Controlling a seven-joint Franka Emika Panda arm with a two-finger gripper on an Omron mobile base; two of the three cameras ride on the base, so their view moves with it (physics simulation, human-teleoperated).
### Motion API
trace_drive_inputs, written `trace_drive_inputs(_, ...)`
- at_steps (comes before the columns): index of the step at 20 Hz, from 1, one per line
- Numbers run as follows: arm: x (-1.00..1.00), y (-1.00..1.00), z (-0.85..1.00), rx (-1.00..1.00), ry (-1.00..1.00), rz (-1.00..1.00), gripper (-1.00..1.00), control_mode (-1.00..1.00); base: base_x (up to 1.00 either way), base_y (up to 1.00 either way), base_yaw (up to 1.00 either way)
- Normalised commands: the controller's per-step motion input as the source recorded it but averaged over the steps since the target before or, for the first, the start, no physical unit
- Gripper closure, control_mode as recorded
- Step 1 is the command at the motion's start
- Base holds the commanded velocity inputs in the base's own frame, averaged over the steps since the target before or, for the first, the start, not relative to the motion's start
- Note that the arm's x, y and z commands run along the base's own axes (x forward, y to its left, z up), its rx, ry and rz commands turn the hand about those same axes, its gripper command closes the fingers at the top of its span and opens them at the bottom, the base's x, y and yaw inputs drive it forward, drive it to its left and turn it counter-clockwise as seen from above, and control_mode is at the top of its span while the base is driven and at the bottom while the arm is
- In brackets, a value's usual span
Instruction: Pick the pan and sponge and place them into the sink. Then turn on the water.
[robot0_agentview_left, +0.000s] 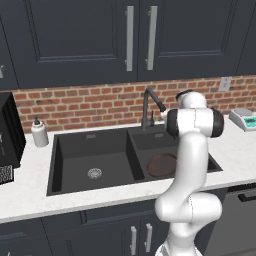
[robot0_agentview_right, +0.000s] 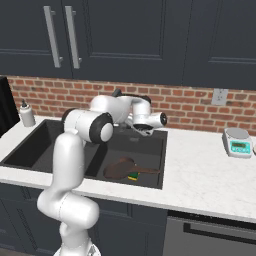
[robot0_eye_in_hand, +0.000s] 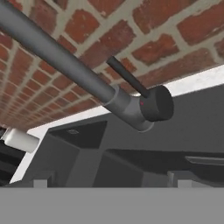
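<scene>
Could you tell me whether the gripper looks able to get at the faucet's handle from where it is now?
Probably yes. In the hand view the faucet handle sits straight ahead of the gripper, with nothing between them. The pan and sponge lie low in the sink, well out of the way.

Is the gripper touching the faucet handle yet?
Apart. In the hand view the finger tips stand short of the faucet handle, with sink visible between them.

Home kitchen: black double sink (robot0_agentview_left: 65, 150), gooseneck faucet (robot0_agentview_left: 148, 102), brick backsplash (robot0_agentview_left: 90, 105), dark cabinets (robot0_agentview_left: 80, 35), white counter (robot0_agentview_right: 200, 165)
</scene>
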Motion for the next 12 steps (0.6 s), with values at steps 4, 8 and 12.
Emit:
trace_drive_inputs(4,0.26,0.00,-0.04,0.00,0.00,0.00,-1.00,-1.00,0.00,0.00,0.00)
trace_drive_inputs(8,0.21,0.02,-0.08,0.00,0.00,0.00,-1.00,-1.00,0.00,0.00,0.00)
trace_drive_inputs(12,0.13,0.11,-0.12,0.00,0.00,0.00,-1.00,-1.00,0.00,0.00,0.00)
